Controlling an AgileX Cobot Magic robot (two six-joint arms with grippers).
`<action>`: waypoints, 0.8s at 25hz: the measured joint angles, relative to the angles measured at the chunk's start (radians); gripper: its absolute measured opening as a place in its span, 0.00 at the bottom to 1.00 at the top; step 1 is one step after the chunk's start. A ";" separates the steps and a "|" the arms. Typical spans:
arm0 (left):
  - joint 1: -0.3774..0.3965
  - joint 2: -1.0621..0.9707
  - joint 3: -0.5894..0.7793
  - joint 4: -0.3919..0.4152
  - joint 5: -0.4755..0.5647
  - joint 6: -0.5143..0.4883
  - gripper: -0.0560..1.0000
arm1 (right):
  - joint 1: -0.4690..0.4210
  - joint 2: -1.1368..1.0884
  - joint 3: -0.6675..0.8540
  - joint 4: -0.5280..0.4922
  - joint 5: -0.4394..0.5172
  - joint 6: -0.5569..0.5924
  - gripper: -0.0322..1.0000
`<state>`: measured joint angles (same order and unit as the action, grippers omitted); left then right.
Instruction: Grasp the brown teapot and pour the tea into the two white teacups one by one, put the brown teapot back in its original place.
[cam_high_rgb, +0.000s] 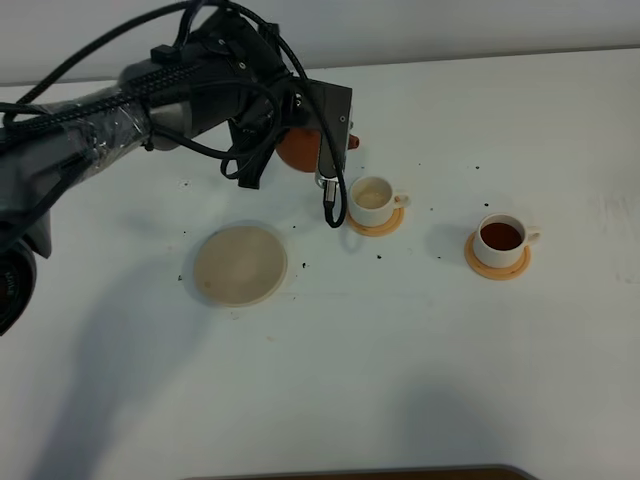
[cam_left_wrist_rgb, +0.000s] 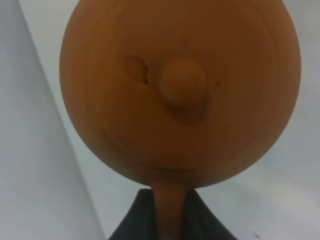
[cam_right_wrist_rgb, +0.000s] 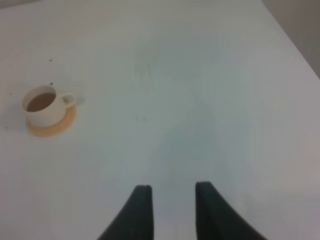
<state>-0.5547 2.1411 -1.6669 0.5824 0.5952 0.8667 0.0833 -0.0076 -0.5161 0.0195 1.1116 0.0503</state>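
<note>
Teapot (cam_high_rgb: 295, 152) is hanging in the air, beyond the disc (cam_high_rgb: 240, 265) and off toward the cups, not touching anything on the table (cam_high_rgb: 400, 360). Its body is showing as a round, squat, matte reddish-brown clay with faint turning rings, and a small rounded lid knob (cam_left_wrist_rgb: 182, 82) is facing the left wrist camera. Left claw (cam_left_wrist_rgb: 170, 205) is clamping the loop handle, with dark fingers (cam_left_wrist_rgb: 132, 225) pressing on either side of it. The pot's long axis is running straight away from the claw, handle nearest; the spout is hiding behind the body in that view. From the high camera a small brown tip is sticking out past the wrist mount on the cup side. How far the pot is tilting I cannot tell. The disc is lying flat, pale tan, round, with a slightly mottled face and a few dark specks around it. Near cup (cam_high_rgb: 373, 197), white and cylindrical with a tiny handle, is sitting right of the disc on an orange coaster (cam_high_rgb: 385, 227), holding something pale. Far cup (cam_high_rgb: 500, 238) is sitting further right of the disc on its own coaster (cam_high_rgb: 497, 266), holding dark brown tea. Right claw (cam_right_wrist_rgb: 172, 192) is hovering over bare table, jaws parted, gripping nothing.
</note>
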 joint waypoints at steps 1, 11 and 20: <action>0.000 0.003 0.000 0.011 -0.019 0.000 0.19 | 0.000 0.000 0.000 0.000 0.000 0.000 0.27; 0.000 0.038 0.000 0.052 -0.085 0.178 0.19 | 0.000 0.000 0.000 0.000 0.000 0.000 0.26; -0.014 0.038 0.000 0.055 -0.121 0.360 0.19 | 0.000 0.000 0.000 0.000 0.000 -0.001 0.26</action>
<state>-0.5691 2.1794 -1.6669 0.6374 0.4746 1.2272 0.0833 -0.0076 -0.5161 0.0195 1.1116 0.0492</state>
